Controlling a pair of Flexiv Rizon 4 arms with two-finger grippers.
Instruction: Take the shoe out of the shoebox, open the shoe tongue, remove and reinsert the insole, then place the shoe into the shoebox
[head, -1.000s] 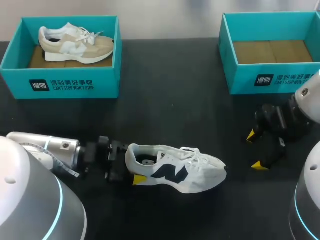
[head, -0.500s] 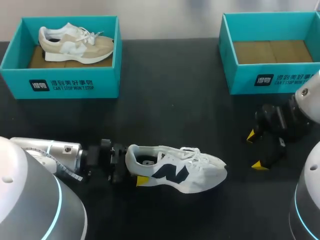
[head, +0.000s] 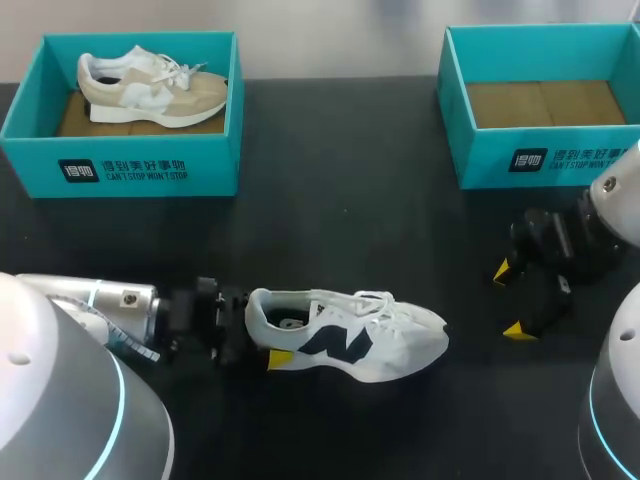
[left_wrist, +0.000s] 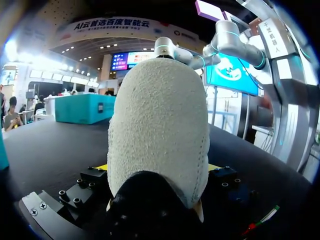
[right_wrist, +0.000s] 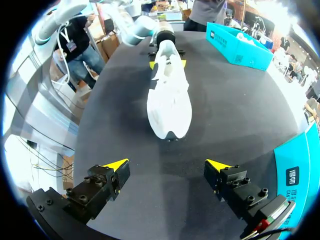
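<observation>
A white shoe (head: 350, 340) with a dark logo lies on its sole on the black table, toe pointing right. My left gripper (head: 265, 330) is at its heel, one yellow tip showing along the near side. In the left wrist view the heel (left_wrist: 160, 125) fills the space between the fingers and both press on it. My right gripper (head: 510, 300) hangs open to the right of the shoe, nothing between its fingers. From the right wrist view the shoe (right_wrist: 169, 100) lies ahead of that gripper (right_wrist: 167, 165), toe toward it. An empty teal shoebox (head: 540, 160) stands at the back right.
A second teal shoebox (head: 130, 170) at the back left holds a beige shoe (head: 150, 88). The black table runs between the two boxes and in front of them.
My left gripper pushed right onto the heel and narrowed on it, then drew back left a little with the shoe. The right arm has not moved.
</observation>
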